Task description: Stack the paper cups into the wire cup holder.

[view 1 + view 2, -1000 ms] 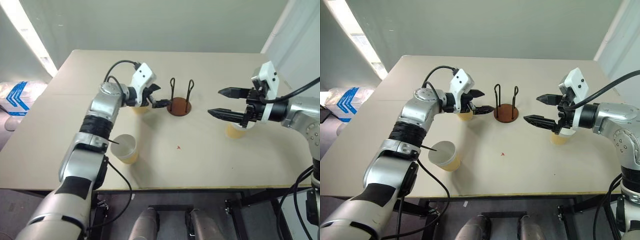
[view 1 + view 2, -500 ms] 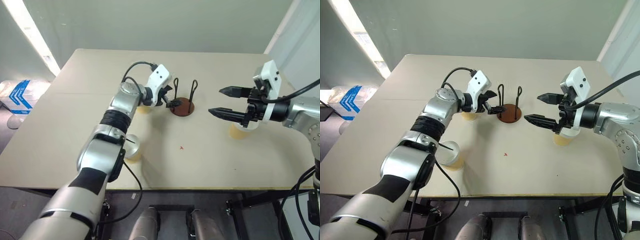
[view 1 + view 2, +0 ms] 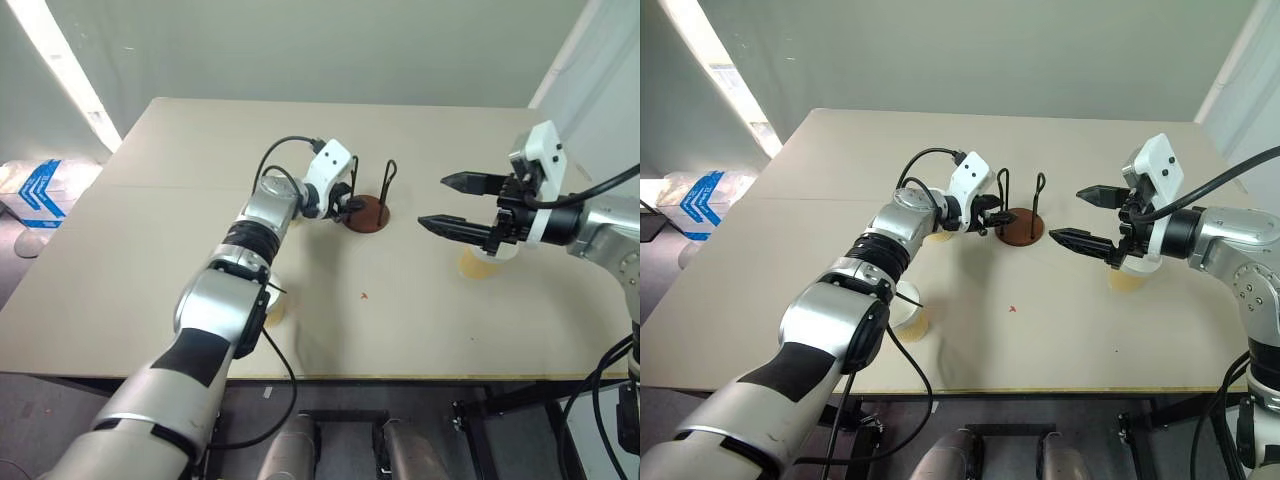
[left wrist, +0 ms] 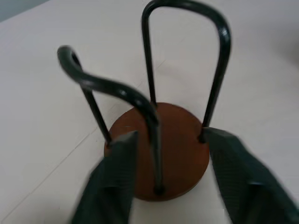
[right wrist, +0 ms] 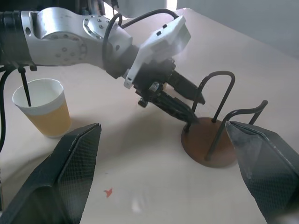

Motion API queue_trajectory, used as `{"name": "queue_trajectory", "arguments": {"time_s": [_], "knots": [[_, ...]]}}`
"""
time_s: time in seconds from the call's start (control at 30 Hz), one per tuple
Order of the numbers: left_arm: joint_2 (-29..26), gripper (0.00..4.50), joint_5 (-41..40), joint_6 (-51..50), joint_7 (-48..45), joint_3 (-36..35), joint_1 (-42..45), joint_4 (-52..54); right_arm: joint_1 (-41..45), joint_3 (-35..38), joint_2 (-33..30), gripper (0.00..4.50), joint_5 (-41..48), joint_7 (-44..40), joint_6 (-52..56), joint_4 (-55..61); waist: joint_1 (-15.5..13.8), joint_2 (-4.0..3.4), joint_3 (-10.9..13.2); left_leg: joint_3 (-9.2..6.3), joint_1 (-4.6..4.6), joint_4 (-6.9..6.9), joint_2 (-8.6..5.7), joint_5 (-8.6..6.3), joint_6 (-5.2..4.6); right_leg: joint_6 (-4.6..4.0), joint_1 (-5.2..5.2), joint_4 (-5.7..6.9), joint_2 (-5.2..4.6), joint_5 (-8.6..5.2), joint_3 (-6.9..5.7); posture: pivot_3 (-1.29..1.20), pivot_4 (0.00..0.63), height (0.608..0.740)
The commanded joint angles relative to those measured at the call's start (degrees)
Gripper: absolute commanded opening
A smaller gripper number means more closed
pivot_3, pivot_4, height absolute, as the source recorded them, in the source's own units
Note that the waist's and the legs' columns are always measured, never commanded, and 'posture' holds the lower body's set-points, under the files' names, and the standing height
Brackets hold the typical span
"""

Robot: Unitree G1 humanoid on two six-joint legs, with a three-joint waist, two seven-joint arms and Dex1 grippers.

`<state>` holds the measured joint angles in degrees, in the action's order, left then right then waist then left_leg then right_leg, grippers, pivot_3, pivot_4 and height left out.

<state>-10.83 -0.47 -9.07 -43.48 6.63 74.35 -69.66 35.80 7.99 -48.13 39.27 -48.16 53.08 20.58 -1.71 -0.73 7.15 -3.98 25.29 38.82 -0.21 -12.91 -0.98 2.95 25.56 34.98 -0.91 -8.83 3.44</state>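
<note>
Two fingers of my left gripper (image 4: 168,186) stood apart, straddling one wire loop of the empty wire cup holder (image 3: 362,211) mid-table; my right gripper (image 3: 452,203) gaped empty; the paper cups (image 5: 43,113), light and crushable, looked best pinched gently at the rim.

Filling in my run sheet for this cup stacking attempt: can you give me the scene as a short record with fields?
wire cup holder: upright, empty
left gripper: open, fingers astride one wire loop
right gripper: open, empty
right cup: standing by right gripper
far cup: behind left forearm, partly hidden
front cup: beside left elbow
</note>
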Motion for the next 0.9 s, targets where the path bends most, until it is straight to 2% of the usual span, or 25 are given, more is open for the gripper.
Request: {"name": "queue_trajectory", "arguments": {"time_s": [0.03,0.13,0.4,0.6,0.7,0.9], "knots": [[0.6,1.04,0.6,1.7,1.4,-1.3,1.9,-0.3,0.4,2.1,-0.9,4.5,1.1,0.7,0.0,1.8,0.0,0.0,0.0,0.0,0.01,0.07,0.0,0.0,0.0,0.02,-0.02,0.0,0.0,-0.01,0.0,0.0,0.15,0.74],[0.8,0.01,0.7,2.1,1.8,-2.0,2.0,-0.7,0.3,2.0,-0.9,4.5,1.1,0.8,-0.1,1.9,0.0,0.0,0.0,0.03,0.04,0.19,-0.02,-0.01,-0.02,0.07,-0.04,0.0,0.0,-0.01,0.02,0.0,0.15,0.74],[1.1,0.01,0.2,2.1,-0.2,-3.5,2.4,-0.3,0.0,2.2,-1.2,4.5,1.2,0.7,-0.1,2.0,-0.1,0.0,0.0,0.05,0.05,0.24,-0.06,-0.03,-0.05,0.1,-0.06,0.0,-0.02,0.01,0.03,0.0,0.15,0.74],[-1.7,0.01,0.0,1.9,-12.7,-1.8,2.1,6.2,0.9,4.0,-2.7,4.5,3.1,0.1,0.9,2.0,-0.1,0.0,0.0,0.06,0.15,0.25,-0.07,-0.02,-0.03,0.13,0.0,-0.01,-0.02,0.0,0.03,0.0,0.15,0.74],[-4.4,0.01,-0.5,-0.5,-19.6,-0.6,0.4,13.6,0.4,5.8,-5.0,4.5,4.4,-1.6,1.0,1.2,-0.1,0.0,0.0,0.08,0.2,0.27,-0.07,-0.01,-0.02,0.13,0.06,-0.02,-0.02,-0.01,0.03,0.0,0.15,0.74],[-9.3,0.01,-3.7,-14.7,-28.0,3.5,-9.8,41.9,-3.5,9.2,-12.7,4.5,4.7,-7.0,-0.4,0.8,-0.2,-0.05,0.0,0.11,0.24,0.32,-0.07,0.0,0.01,0.18,0.02,-0.01,-0.04,-0.09,0.04,0.0,0.15,0.74]]}}
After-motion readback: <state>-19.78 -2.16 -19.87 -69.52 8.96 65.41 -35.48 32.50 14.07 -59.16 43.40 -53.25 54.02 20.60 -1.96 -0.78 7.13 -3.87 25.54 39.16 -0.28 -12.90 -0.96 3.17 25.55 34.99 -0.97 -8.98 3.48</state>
